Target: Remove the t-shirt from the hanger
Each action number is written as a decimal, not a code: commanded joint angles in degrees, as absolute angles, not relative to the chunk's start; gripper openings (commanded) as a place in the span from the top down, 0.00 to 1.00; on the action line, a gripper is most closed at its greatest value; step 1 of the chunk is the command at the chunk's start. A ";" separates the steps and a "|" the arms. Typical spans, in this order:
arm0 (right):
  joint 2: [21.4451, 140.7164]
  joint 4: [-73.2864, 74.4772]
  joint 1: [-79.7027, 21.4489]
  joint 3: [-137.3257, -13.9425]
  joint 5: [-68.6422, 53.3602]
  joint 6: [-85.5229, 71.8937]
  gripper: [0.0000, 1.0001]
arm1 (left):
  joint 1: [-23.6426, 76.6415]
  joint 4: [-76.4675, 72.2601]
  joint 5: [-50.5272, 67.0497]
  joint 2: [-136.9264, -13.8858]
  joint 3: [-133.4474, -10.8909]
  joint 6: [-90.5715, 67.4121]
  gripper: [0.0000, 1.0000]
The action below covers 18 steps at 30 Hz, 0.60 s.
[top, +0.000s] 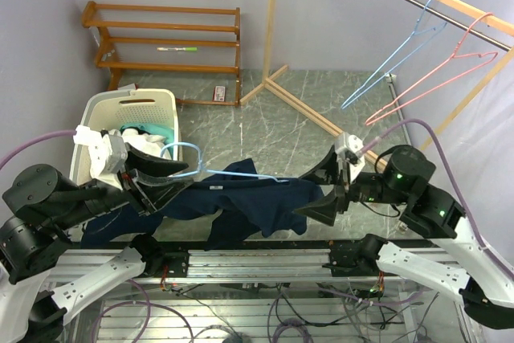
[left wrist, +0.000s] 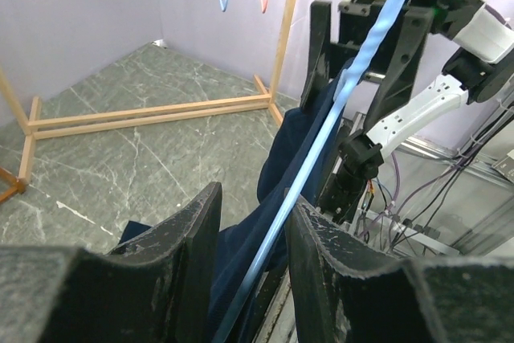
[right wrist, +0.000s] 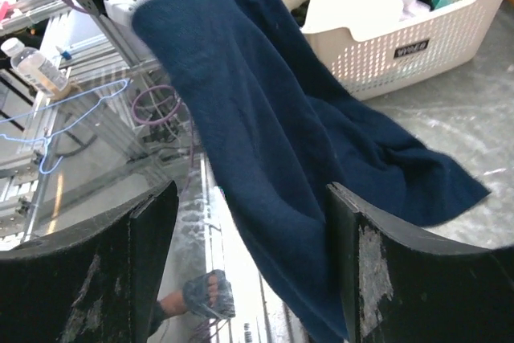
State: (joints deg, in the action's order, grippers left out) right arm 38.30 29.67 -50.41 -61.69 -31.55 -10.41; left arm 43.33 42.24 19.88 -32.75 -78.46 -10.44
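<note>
A navy t-shirt [top: 241,198] hangs over a light-blue wire hanger [top: 241,173], held in the air between my two arms. My left gripper [top: 157,181] is closed on the hanger. The hanger's bar [left wrist: 353,78] passes between its jaws and is gripped there, with the t-shirt [left wrist: 297,142] hanging beneath. My right gripper [top: 324,188] is wide open at the shirt's right end. In the right wrist view the t-shirt [right wrist: 265,118] hangs between and beyond the spread fingers of that gripper [right wrist: 253,198], which do not touch it.
A white laundry basket [top: 96,110] holding clothes stands at the back left and also shows in the right wrist view [right wrist: 418,46]. A wooden shelf rack [top: 161,38] stands behind it. A wooden rail frame [top: 273,22] carries a blue hanger [top: 401,46] and a pink hanger [top: 442,74].
</note>
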 commanded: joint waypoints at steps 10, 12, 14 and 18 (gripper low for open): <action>34.73 31.80 -50.27 -54.24 -0.77 -25.98 1.00 | 43.30 36.13 21.23 -32.19 -77.22 -12.64 0.93; 33.38 38.14 -50.28 -56.00 11.99 -30.09 1.00 | 43.32 36.32 20.08 -31.33 -77.37 -12.67 0.93; 32.00 43.04 -50.36 -57.10 18.23 -33.32 1.00 | 43.30 36.81 18.94 -30.57 -78.03 -12.64 0.93; 28.92 47.21 -50.37 -58.97 20.69 -36.91 1.00 | 43.31 37.86 17.96 -29.91 -79.79 -12.30 0.93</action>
State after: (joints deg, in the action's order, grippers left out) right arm 32.18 35.53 -51.31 -56.31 3.09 -30.98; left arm 43.35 40.99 20.12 -32.75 -76.25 -12.34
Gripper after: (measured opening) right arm 0.021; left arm 0.458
